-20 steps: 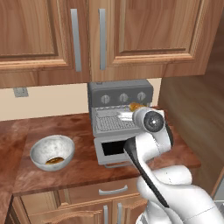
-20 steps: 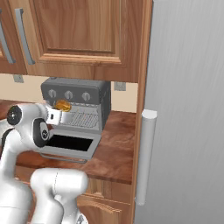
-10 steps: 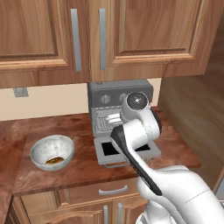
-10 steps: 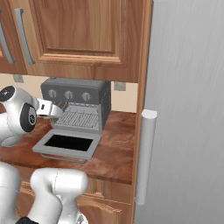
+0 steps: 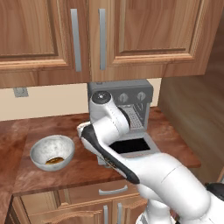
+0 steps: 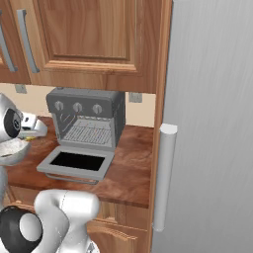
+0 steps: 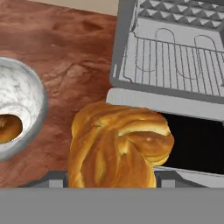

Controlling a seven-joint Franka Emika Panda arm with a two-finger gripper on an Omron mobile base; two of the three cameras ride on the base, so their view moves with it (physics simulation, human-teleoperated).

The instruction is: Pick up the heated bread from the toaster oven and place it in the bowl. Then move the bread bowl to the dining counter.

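— Jaws?
— Clamped on the heated bread (image 7: 119,146), over the counter between bowl (image 7: 22,109) and toaster oven (image 7: 175,65).
— Base views?
— Oven door dropped open, rack bare; brown food piece (image 5: 54,160) in bowl.

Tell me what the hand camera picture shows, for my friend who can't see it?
A lumpy golden bread sits held in the jaws, up close. Behind it, the grey toaster oven stands open with an empty wire rack, and a white speckled bowl sits on the brown counter to its left.

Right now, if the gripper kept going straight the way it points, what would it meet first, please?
Probably the wooden countertop between the bowl and the toaster oven. The gripper holds the bread, which hides part of that line, so depth is uncertain.
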